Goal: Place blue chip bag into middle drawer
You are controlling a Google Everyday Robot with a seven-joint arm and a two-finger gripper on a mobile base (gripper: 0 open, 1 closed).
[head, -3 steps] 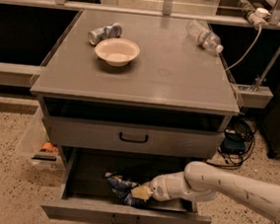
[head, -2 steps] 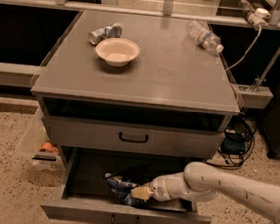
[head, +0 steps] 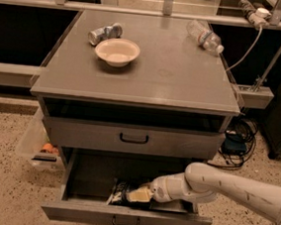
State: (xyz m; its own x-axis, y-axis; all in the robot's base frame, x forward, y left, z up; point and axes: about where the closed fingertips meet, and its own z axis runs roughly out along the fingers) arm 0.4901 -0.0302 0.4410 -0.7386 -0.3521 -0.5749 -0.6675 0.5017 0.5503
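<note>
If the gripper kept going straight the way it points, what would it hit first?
The blue chip bag: the gripper, inside the open middle drawer, points left and the bag lies right at its tip, though contact is unclear.

A dark navy foil chip bag (head: 119, 192), white-printed, in the plain grey open lowest drawer (head: 125, 216); the pale cream pincer (head: 138, 195) inside that drawer by it. A cream round bowl (head: 117, 51), matte grey bench (head: 174, 73), speckled beige floor (head: 4, 181).

In the middle drawer (head: 126, 216), the gripper (head: 140, 195) lies beside the blue chip bag (head: 119, 192).
</note>
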